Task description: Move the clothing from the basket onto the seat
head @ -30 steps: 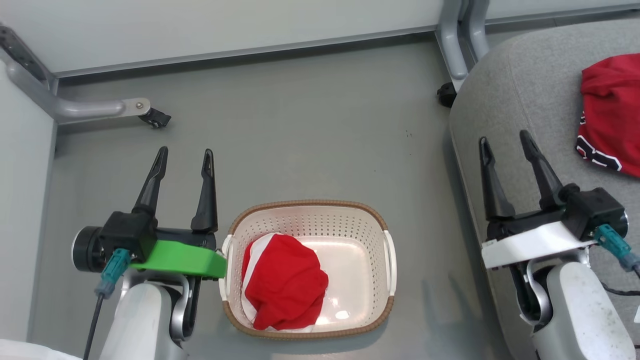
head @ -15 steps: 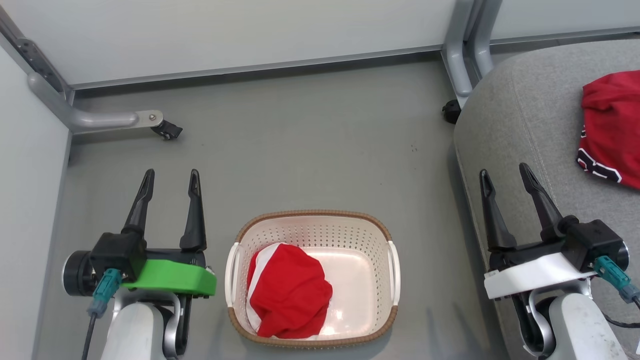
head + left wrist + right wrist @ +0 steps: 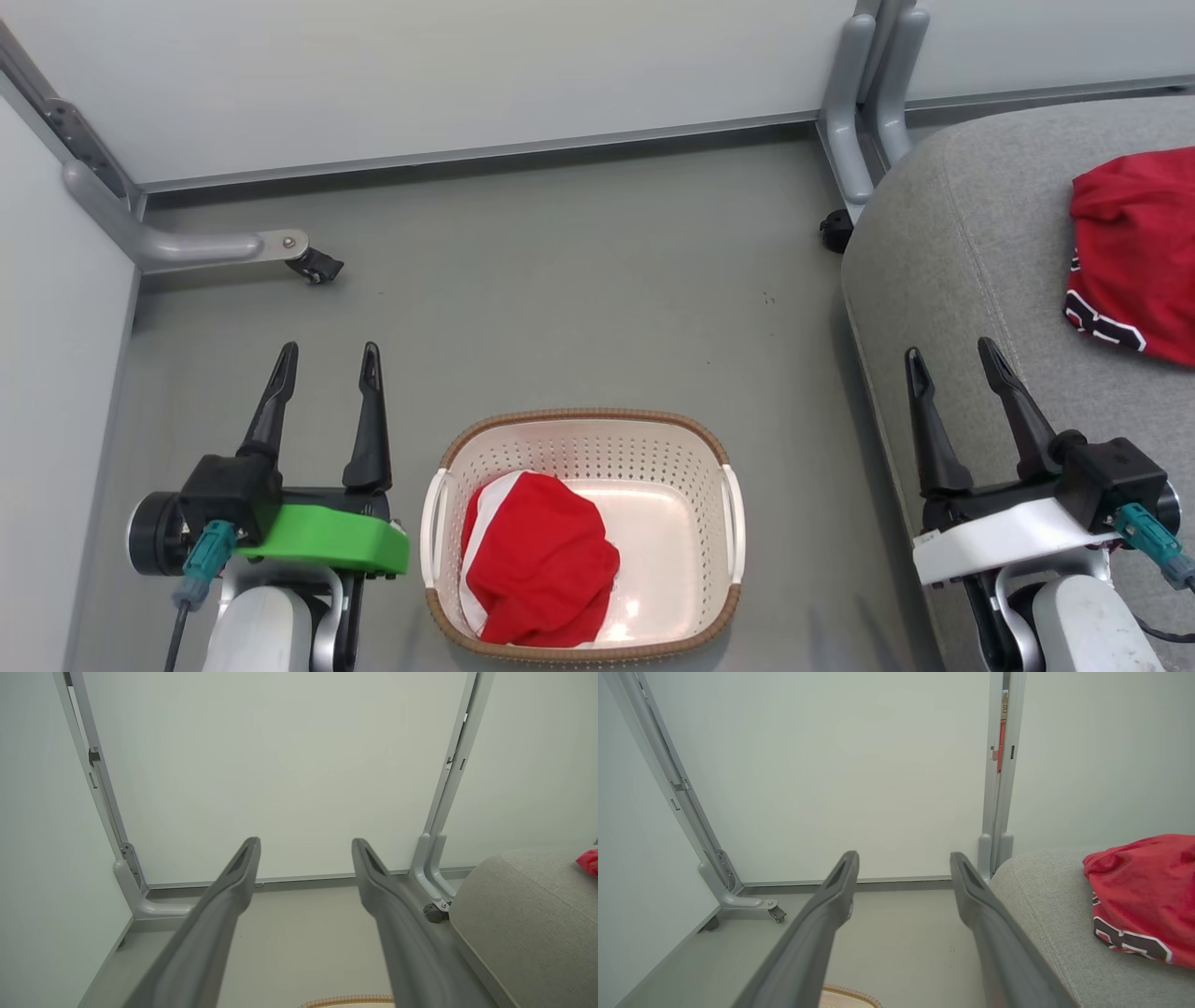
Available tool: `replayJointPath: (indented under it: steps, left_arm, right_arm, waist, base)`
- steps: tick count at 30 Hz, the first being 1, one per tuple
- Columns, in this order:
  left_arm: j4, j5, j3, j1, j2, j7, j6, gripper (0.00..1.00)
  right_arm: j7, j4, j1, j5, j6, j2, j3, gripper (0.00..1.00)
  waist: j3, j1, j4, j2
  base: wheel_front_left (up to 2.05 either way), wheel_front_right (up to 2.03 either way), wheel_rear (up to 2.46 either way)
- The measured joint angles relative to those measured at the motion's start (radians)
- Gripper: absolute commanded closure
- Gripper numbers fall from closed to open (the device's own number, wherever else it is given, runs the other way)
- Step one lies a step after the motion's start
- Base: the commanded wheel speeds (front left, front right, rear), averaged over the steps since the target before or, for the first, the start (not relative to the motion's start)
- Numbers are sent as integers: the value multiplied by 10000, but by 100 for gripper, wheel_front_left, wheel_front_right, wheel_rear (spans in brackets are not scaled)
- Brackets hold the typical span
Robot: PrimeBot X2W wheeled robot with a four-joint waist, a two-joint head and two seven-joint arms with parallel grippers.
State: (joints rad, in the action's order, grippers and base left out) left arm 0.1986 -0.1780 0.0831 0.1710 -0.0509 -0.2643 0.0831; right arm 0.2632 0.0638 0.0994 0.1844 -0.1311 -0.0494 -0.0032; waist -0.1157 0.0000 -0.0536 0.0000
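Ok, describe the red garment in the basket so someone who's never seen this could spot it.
On the grey floor, left of the big grey seat, stands a cream basket with a brown rim. The garment is the crumpled red bundle in its left half, edged with white. The other red garment lies on the seat and shows black-and-white lettering.
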Motion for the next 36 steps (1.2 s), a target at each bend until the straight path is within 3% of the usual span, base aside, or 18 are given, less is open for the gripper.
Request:
replayJointPath:
  steps: [27,36]
  left_arm:
    - [151,-42,75,-100,4,0,-33,0]
    - [535,155,230,167,6,0,138,0]
  right_arm:
    - [0,263,-85,10,0,2,-4,0]
    - [0,314,72,10,0,2,217,0]
  waist:
    - [173,0,-18,0]
    - [9,0,126,0]
  base:
    - [0,0,0]
    - [0,0,0]
